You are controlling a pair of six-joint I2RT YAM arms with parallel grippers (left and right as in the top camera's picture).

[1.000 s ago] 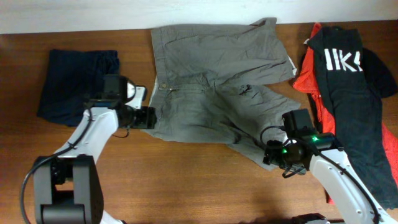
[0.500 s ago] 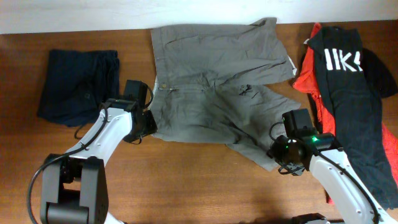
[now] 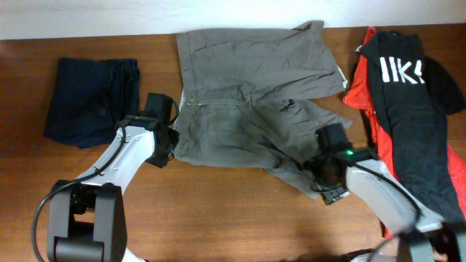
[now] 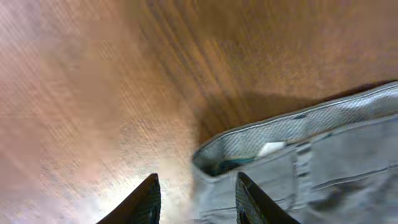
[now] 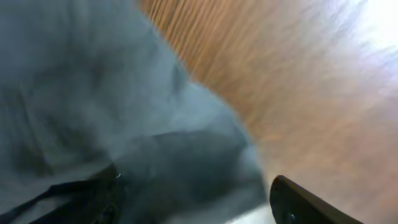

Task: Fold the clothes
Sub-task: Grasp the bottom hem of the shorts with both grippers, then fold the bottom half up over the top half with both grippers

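Observation:
The wrinkled grey-khaki trousers (image 3: 247,94) lie spread across the middle of the table, waistband to the left. My left gripper (image 3: 166,148) is open at the waistband's lower left corner (image 4: 249,149), its fingers (image 4: 196,199) straddling the cloth edge. My right gripper (image 3: 320,178) is open over the hem of the lower trouser leg (image 5: 124,112), fingers (image 5: 193,202) on either side of the cloth. Dark navy trousers (image 3: 91,100) lie folded at the left. A black T-shirt with white print (image 3: 408,94) lies over a red garment (image 3: 360,91) at the right.
The wooden table (image 3: 218,218) shows bare along the front. A white wall edge (image 3: 87,18) runs along the back.
My right gripper has moved left and up onto the lower trouser leg's hem. My left gripper swung right to the waistband corner earlier and has barely moved since.

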